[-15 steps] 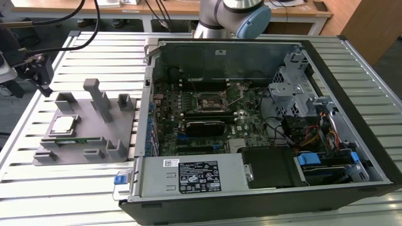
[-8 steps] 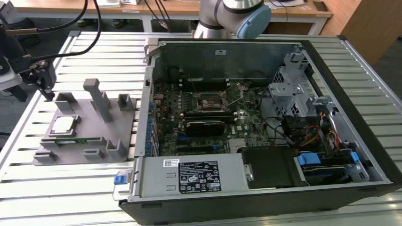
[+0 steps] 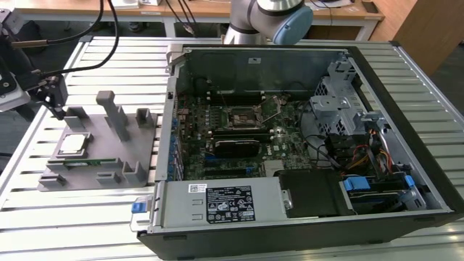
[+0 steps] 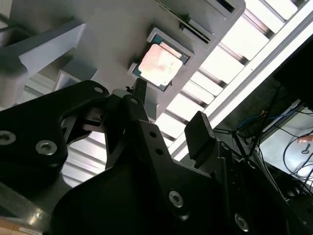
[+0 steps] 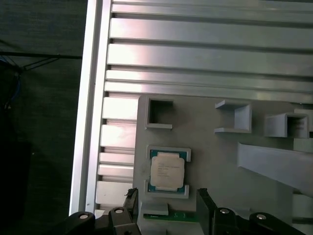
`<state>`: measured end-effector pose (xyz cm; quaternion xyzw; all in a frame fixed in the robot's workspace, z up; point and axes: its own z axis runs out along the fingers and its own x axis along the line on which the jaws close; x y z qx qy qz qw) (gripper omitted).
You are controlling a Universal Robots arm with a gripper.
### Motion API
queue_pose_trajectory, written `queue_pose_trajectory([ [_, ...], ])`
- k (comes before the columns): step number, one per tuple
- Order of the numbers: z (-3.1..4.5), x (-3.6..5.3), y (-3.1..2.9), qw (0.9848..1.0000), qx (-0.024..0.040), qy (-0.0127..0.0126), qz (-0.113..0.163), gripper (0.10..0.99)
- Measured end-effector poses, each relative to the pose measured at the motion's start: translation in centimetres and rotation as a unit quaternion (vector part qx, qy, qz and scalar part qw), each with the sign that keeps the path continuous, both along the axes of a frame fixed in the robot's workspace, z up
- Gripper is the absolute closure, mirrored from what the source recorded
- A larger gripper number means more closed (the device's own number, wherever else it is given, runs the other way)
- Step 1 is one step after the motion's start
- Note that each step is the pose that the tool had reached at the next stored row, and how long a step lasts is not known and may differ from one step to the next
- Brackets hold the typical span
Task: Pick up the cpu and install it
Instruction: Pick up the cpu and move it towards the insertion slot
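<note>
The cpu (image 3: 73,143) is a small square chip with a shiny metal top, lying flat in a recess of the grey holder plate (image 3: 87,130) at the exterior view's left. Both wrist views show the cpu (image 4: 159,61) (image 5: 167,171) lying a little way off from the fingertips. My gripper (image 3: 57,109) hangs above the plate's far edge, just behind the chip. The gripper (image 5: 167,197) (image 4: 168,112) is open, with nothing between its black fingers (image 5: 203,196). The open socket (image 3: 243,116) sits on the motherboard inside the computer case.
The open black computer case (image 3: 406,81) covers the table's middle and right, with drive cages and cables inside. Upright grey posts (image 3: 114,114) stand on the holder plate. A green memory stick (image 3: 83,161) lies in a slot near the chip. The slatted table's edge (image 5: 90,98) runs beside the plate.
</note>
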<state>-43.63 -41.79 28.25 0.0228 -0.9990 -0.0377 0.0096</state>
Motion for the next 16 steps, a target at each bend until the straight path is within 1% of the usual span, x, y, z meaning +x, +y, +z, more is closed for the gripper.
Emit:
queue_pose_trajectory([
  [8,-0.6,0.0,-0.03,1.0,0.0,0.0,0.001,0.498],
  [16,-1.03,0.0,-0.04,1.0,0.0,0.0,0.001,0.498],
])
